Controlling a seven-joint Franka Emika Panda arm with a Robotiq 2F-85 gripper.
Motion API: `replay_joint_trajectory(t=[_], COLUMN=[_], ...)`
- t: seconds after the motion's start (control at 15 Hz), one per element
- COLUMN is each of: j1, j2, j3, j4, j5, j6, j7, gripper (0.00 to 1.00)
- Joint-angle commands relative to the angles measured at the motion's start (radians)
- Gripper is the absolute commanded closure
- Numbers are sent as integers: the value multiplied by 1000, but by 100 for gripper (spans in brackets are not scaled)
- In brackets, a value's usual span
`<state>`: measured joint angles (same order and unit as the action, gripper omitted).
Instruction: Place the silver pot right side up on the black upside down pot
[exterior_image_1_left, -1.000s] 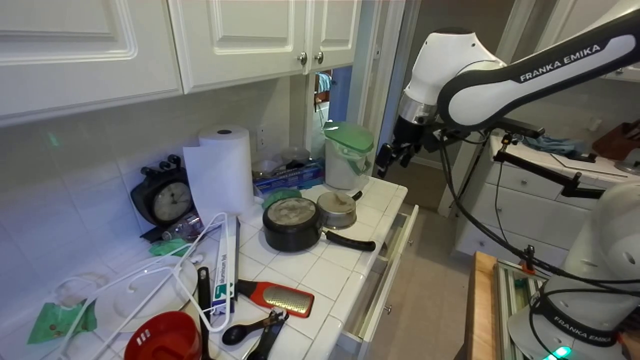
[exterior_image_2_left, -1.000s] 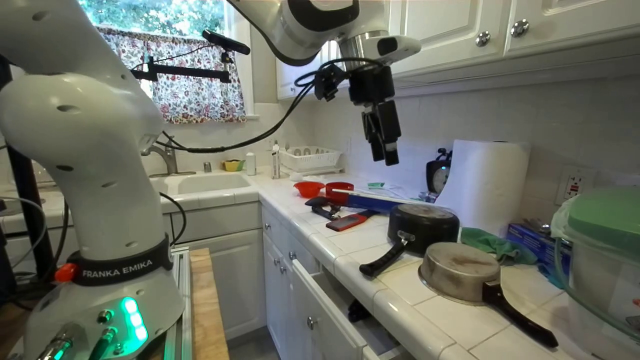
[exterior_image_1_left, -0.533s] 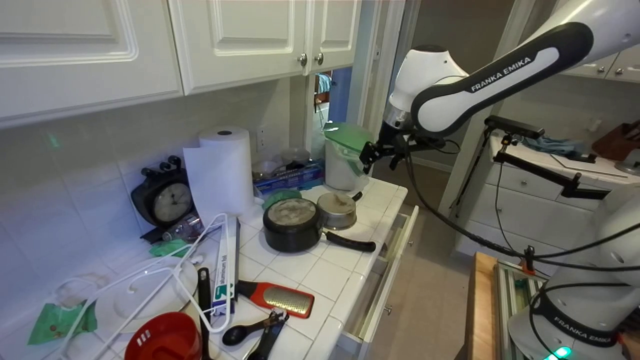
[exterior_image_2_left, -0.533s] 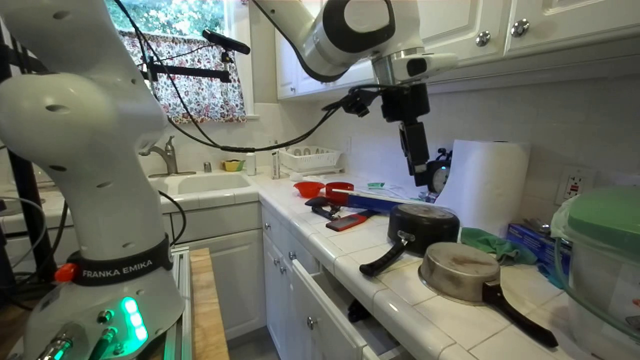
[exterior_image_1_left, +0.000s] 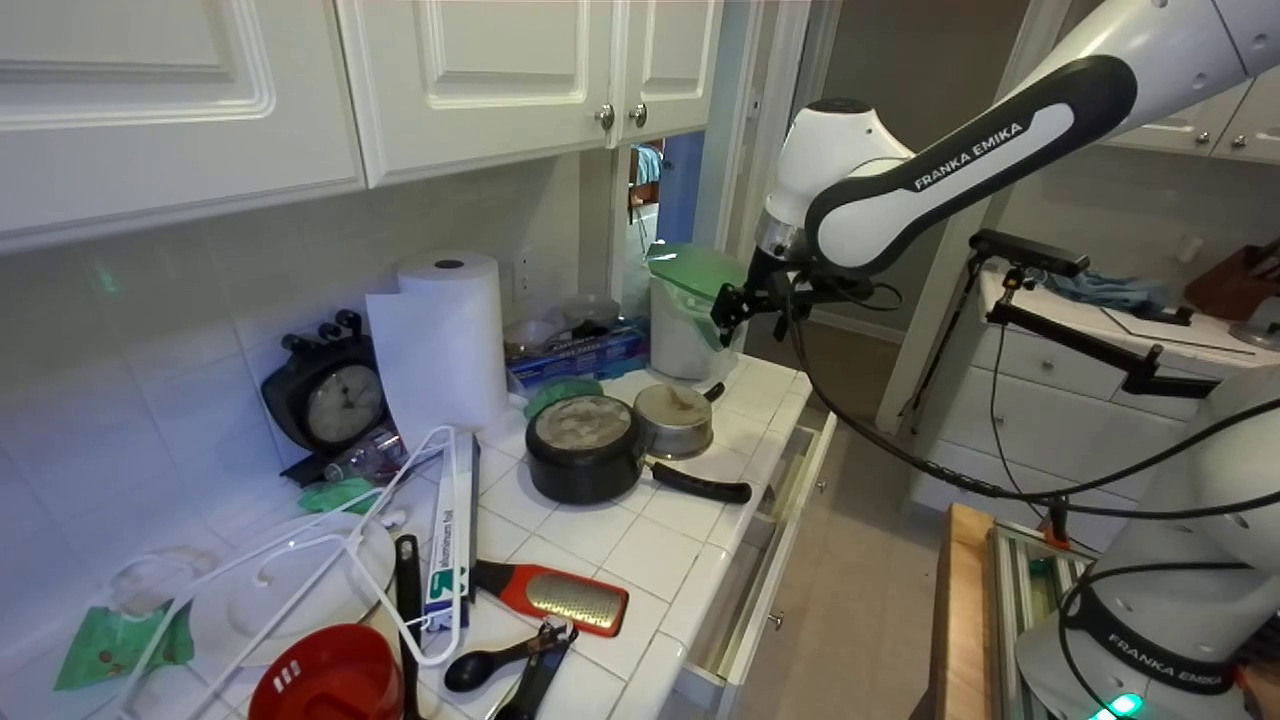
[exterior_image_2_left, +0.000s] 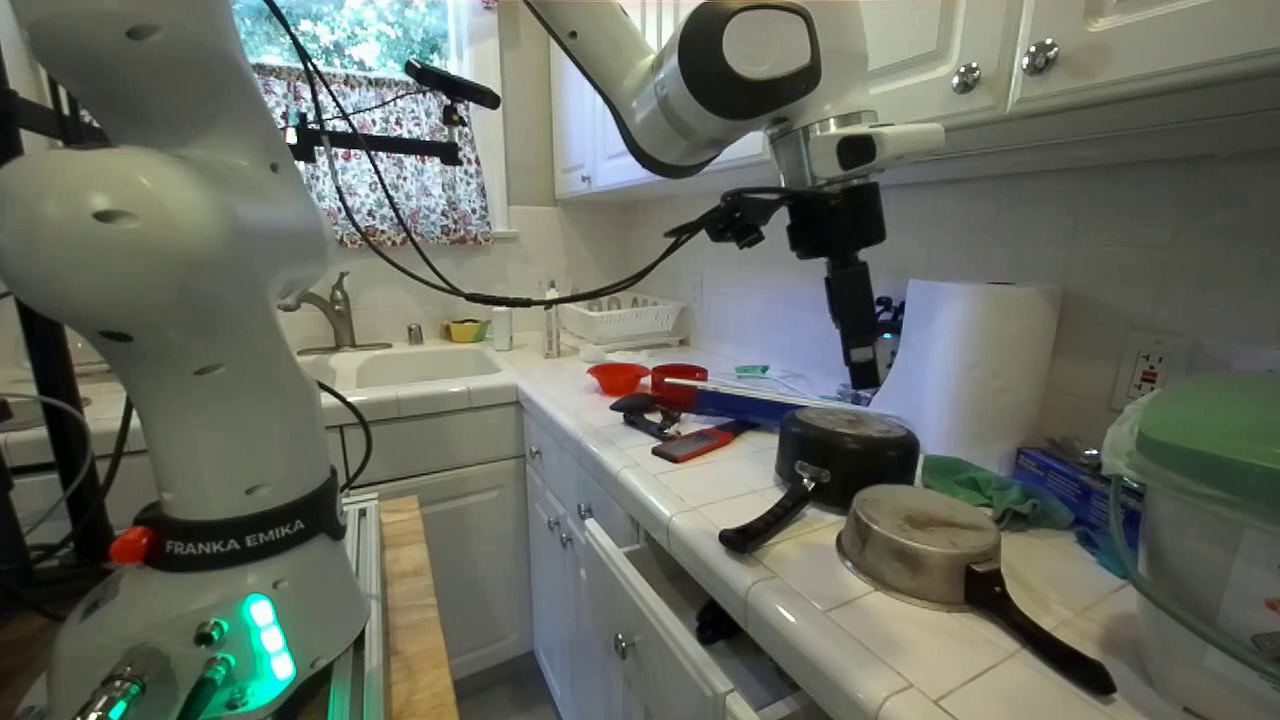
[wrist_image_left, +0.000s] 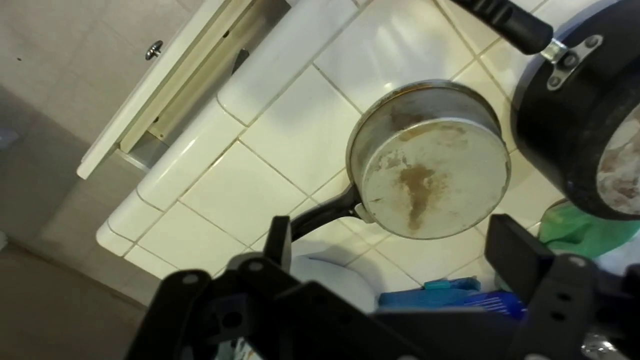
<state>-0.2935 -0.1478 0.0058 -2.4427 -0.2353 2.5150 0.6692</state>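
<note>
The silver pot (exterior_image_1_left: 680, 422) stands upside down on the tiled counter, its stained base up and its black handle (exterior_image_2_left: 1040, 632) pointing away from the black pot. It shows in an exterior view (exterior_image_2_left: 920, 545) and the wrist view (wrist_image_left: 430, 175). The black upside down pot (exterior_image_1_left: 583, 462) stands close beside it, also in an exterior view (exterior_image_2_left: 845, 462) and at the right of the wrist view (wrist_image_left: 560, 120). My gripper (wrist_image_left: 397, 242) is open and empty, high above the counter near the silver pot. It also shows in both exterior views (exterior_image_1_left: 752, 318) (exterior_image_2_left: 858, 355).
A white bucket with a green lid (exterior_image_2_left: 1210, 450) stands beside the silver pot. A paper towel roll (exterior_image_1_left: 455, 345), a blue box (exterior_image_1_left: 580, 362) and a green cloth (exterior_image_2_left: 990, 490) lie behind the pots. An open drawer (exterior_image_1_left: 765, 575) juts out below the counter edge. Cabinets (exterior_image_1_left: 480, 80) hang above.
The arm has moved the gripper down and over the counter, toward the bucket and silver pot side. The gripper stays empty. Both pots have not moved.
</note>
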Motion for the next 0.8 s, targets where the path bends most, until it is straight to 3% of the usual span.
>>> replay_joint_trajectory(t=[0.0, 0.27, 0.73], j1=[-11, 24, 102], j2=[90, 202, 398], j3=[-38, -100, -191], j4=[54, 115, 270], j5=[-90, -72, -24], j6=[35, 63, 110], j7=[218, 308, 296], gripper=[0, 0, 0])
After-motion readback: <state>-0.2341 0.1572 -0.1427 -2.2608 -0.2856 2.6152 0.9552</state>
